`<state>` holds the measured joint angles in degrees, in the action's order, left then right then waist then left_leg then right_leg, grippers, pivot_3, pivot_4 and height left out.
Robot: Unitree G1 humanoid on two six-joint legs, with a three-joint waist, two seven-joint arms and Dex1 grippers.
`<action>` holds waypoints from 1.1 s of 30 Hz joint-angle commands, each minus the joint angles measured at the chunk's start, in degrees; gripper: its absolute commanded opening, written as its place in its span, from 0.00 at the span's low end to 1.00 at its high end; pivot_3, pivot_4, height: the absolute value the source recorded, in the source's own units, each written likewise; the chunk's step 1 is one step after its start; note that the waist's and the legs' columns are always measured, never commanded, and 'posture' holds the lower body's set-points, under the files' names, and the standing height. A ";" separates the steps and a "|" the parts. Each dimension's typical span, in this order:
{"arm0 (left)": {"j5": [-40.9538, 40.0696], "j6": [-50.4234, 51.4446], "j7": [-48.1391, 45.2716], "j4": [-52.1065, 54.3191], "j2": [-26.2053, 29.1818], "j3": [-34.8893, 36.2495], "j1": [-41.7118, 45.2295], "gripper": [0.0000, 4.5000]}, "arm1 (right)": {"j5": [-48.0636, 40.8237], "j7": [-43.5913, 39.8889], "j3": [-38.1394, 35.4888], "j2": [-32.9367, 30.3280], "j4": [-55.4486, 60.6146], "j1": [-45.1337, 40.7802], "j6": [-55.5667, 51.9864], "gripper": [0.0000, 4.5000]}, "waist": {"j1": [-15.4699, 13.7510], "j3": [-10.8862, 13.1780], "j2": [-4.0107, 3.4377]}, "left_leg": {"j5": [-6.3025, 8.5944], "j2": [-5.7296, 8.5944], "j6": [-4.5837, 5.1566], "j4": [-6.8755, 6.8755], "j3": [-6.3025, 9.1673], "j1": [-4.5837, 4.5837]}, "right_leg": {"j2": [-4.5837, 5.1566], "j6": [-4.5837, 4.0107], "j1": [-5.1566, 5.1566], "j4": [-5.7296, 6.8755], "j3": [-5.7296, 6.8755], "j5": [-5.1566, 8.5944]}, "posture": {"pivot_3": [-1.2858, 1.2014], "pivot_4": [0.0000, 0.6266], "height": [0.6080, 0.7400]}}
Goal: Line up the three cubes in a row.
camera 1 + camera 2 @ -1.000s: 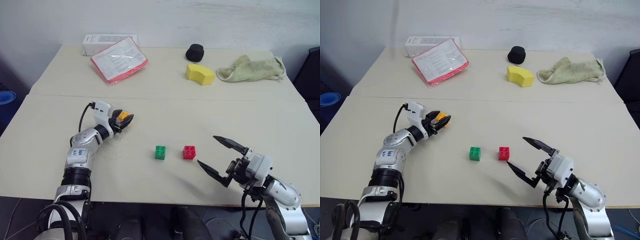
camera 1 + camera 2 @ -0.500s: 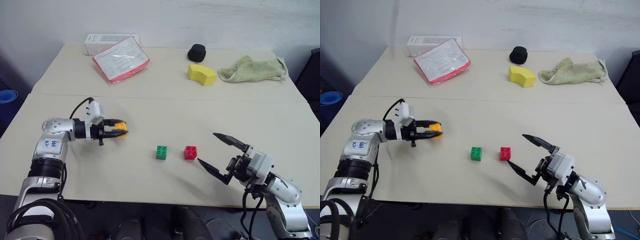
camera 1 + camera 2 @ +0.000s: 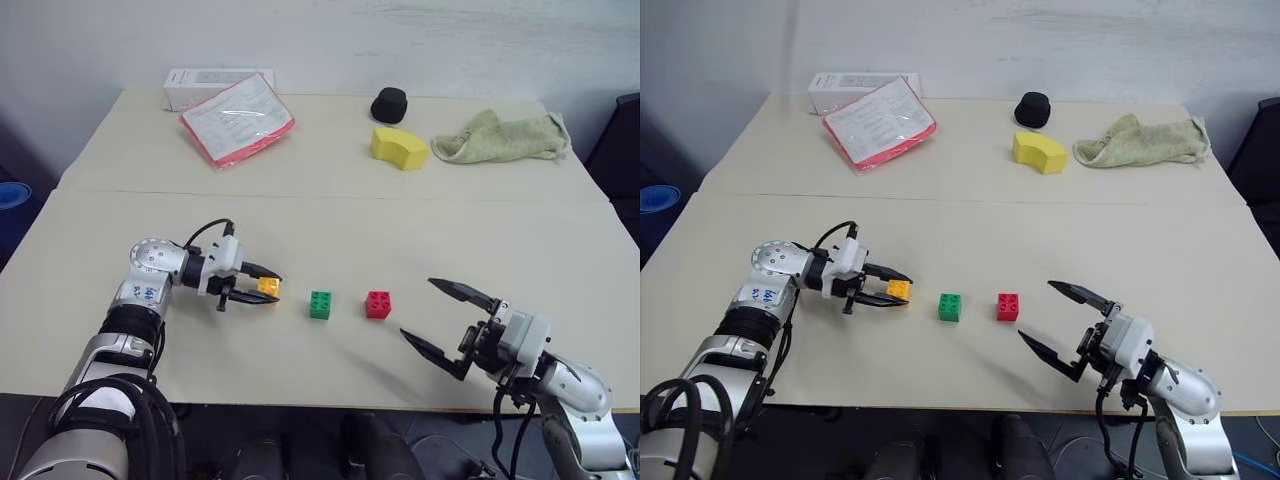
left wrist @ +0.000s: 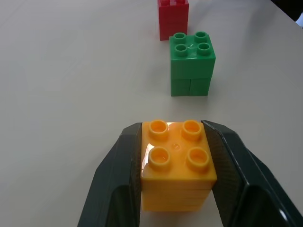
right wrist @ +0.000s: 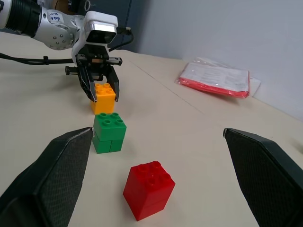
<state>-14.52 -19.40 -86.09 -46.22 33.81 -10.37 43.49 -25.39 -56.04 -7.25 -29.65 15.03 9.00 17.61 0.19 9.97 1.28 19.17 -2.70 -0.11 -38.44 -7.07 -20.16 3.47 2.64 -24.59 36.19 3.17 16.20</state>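
The left gripper (image 3: 262, 286) is clamped shut on the orange-yellow brick (image 4: 177, 164), one black finger pressed against each side, studs facing up. Compared with a second ago, when this arm held the brick further back on the table and well to the left of the others, the arm has swung across and the wrist has turned, so the fingers now point sideways toward the other two bricks. The brick is now low over the table (image 3: 330, 225), or perhaps resting on it; contact underneath cannot be made out.

Just beyond the fingertips stands the green brick (image 3: 320, 304), with a small gap between it and the held one. Past that, with a similar gap, stands the red brick (image 3: 378, 304). In the left wrist view the three bricks run one behind another, the red one slightly off the line.

That means the third piece has arrived at the open end of the row, and the task looks close to done: what seems left is setting it down, letting go and backing away without nudging the green brick.

The right gripper (image 3: 448, 322) hovers with its fingers spread wide and nothing between them, near the red brick but apart from it; it has not moved.

Far back on the table lie a yellow curved wedge block (image 3: 400, 147), a black cap-like object (image 3: 389, 104), a crumpled cloth (image 3: 502, 137) and a red-edged plastic sleeve of papers (image 3: 238, 118).
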 commanded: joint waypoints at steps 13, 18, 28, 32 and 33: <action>-2.59 -2.76 -5.73 -1.23 3.70 -3.64 0.10 0.66 | -2.31 -1.63 -3.36 -2.82 -0.39 -0.85 1.09 1.00 | -0.04 0.00 0.00 | 0.02 0.00 0.03 -0.04 0.01 -0.01 | -0.01 0.00 -0.01 0.02 0.00 0.00 | 0.52 0.24 1.00; -2.38 -4.69 -2.81 -1.73 7.78 1.10 -3.28 0.85 | -9.04 -6.02 -6.09 -8.15 1.29 0.59 -5.44 1.00 | 0.19 0.00 0.00 | 0.04 -0.02 0.06 -0.08 0.02 -0.02 | 0.00 0.00 -0.01 0.01 0.01 0.00 | 0.52 0.24 1.00; -4.74 5.68 9.86 18.67 19.07 15.35 -27.06 0.85 | -8.37 -17.07 -9.72 -20.48 -5.80 -1.74 -10.47 1.00 | 0.74 0.02 -0.03 | 0.25 -0.10 0.41 0.01 0.09 0.02 | 0.12 -0.01 0.00 0.00 -0.01 0.00 | 0.52 0.24 1.00; -5.65 9.26 14.71 28.71 18.41 19.95 -37.55 0.85 | -5.13 -20.62 -7.95 -20.55 -13.86 -5.73 -7.20 1.00 | -0.08 0.02 -0.06 | 0.34 -0.02 0.54 0.02 0.12 0.04 | 0.24 -0.01 0.06 -0.05 0.03 0.00 | 0.52 0.24 1.00; -5.80 10.19 15.44 30.78 18.45 20.83 -39.57 0.85 | -4.91 -21.24 -7.63 -20.02 -15.09 -6.54 -6.44 1.00 | -0.02 0.02 -0.06 | 0.36 -0.04 0.53 0.03 0.10 0.03 | 0.23 -0.01 0.05 -0.08 0.02 0.00 | 0.52 0.24 1.00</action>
<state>-18.74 -10.60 -72.13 -19.75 52.05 8.30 5.55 -30.56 -75.93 -14.97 -50.50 1.49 3.08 9.15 0.17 9.99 1.22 19.53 -2.74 0.40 -38.38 -6.99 -20.13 3.71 2.63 -24.55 36.09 3.18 16.20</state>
